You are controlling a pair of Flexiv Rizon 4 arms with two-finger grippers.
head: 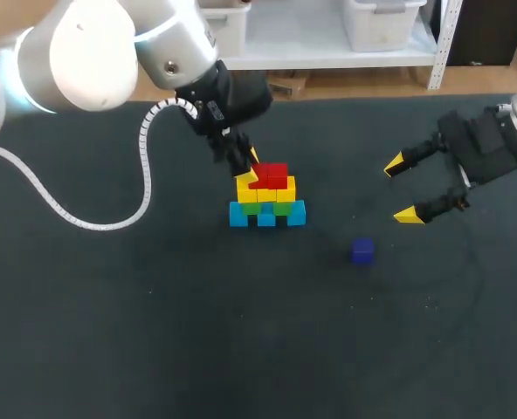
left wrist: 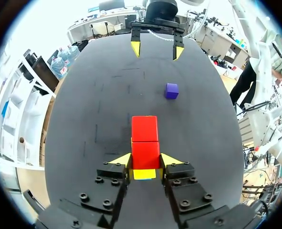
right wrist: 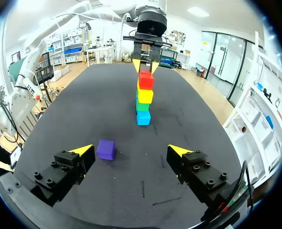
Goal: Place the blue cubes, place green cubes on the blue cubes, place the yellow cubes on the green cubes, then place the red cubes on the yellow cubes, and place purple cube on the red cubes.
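A small stack stands mid-table: blue cubes at the bottom, then green cubes, yellow cubes and two red cubes on top. My left gripper is shut on the nearer red cube, its yellow tips pressed to both sides; the other red cube lies just ahead. A purple cube lies alone on the mat to the right of the stack. My right gripper hovers open and empty beyond it, with the purple cube near its one finger.
The black mat covers the whole table. The left arm's white cable loops over the mat to the left of the stack. The stack is seen edge-on ahead of my right gripper.
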